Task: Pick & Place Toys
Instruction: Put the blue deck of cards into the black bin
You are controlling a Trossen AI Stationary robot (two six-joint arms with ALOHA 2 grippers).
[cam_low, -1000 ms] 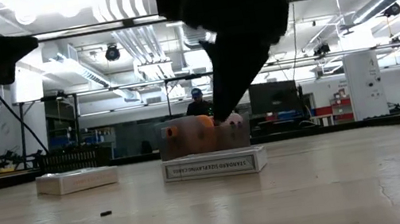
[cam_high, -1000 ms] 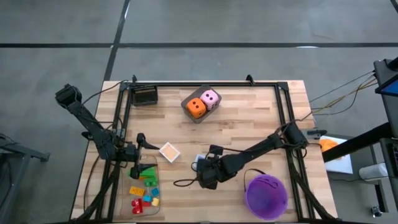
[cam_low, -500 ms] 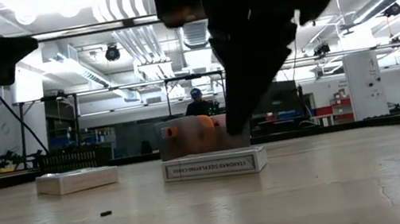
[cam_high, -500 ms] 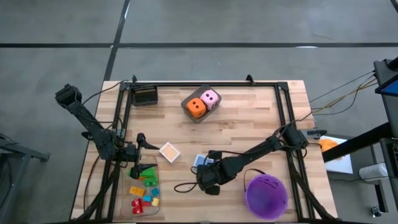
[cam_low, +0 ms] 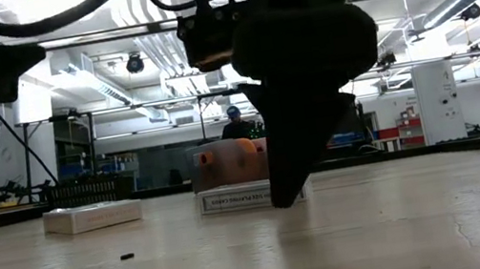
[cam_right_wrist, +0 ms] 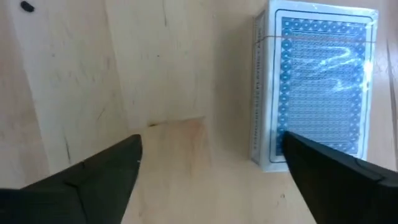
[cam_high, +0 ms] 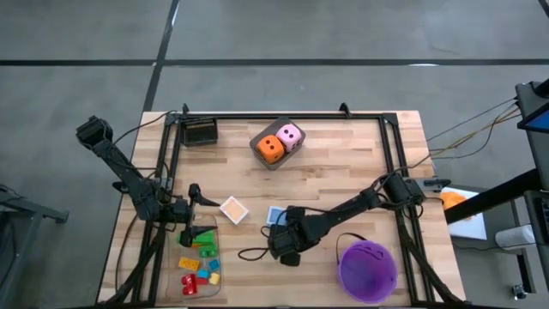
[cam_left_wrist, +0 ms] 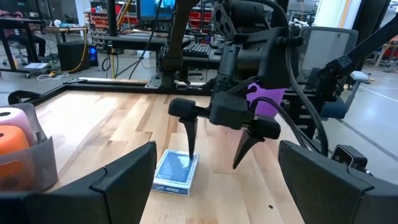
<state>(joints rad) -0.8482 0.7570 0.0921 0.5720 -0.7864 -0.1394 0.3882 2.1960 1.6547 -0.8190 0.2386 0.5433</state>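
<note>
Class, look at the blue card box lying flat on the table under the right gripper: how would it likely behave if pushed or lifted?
The card box lies flat on the wooden table, so it would probably slide rather than roll or tip. Its shiny wrap suggests a slippery surface. With the open right gripper beside one edge, a push there may spin it.

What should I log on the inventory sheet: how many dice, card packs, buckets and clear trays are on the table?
Dice: 2, the orange die and the pink die
Card packs: 2, the blue pack and the orange pack
Buckets: 1, the purple bucket
Clear trays: 1, the clear tray
Total: 6
</note>
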